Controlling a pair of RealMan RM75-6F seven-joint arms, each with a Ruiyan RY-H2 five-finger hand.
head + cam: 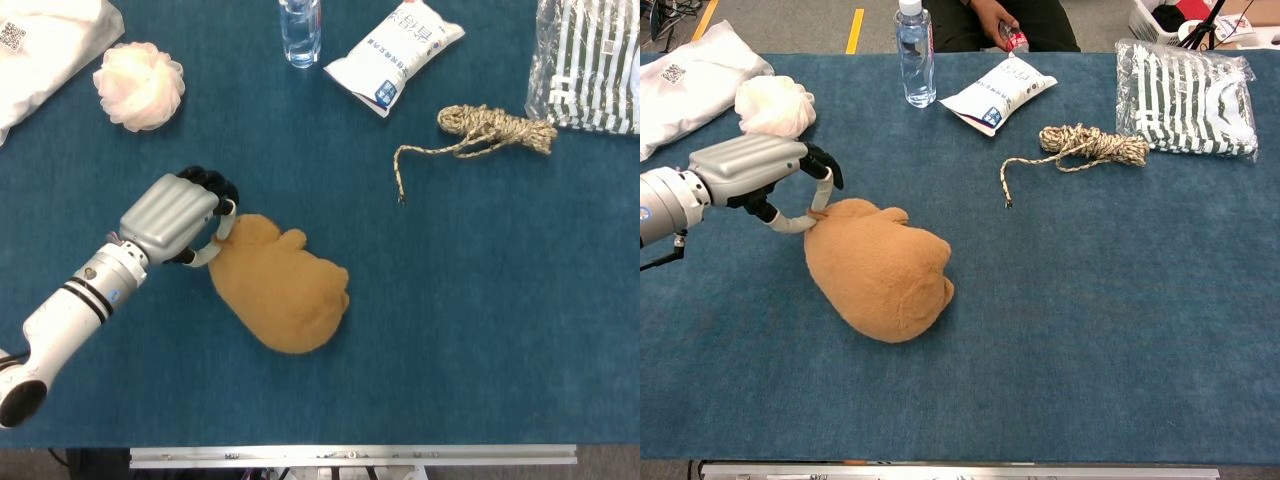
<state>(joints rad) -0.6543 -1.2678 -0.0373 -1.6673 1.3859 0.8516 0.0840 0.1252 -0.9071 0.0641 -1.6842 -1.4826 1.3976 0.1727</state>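
Surface: blue carpeted table (480,300).
Left hand (175,215): fingers pinched the edge of the tan plush toy (285,290).

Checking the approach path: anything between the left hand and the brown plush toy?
Nothing visible. The left hand is at the plush toy's upper-left end, with its fingers touching or pinching that edge. The pink mesh ball lies apart, farther up the table.
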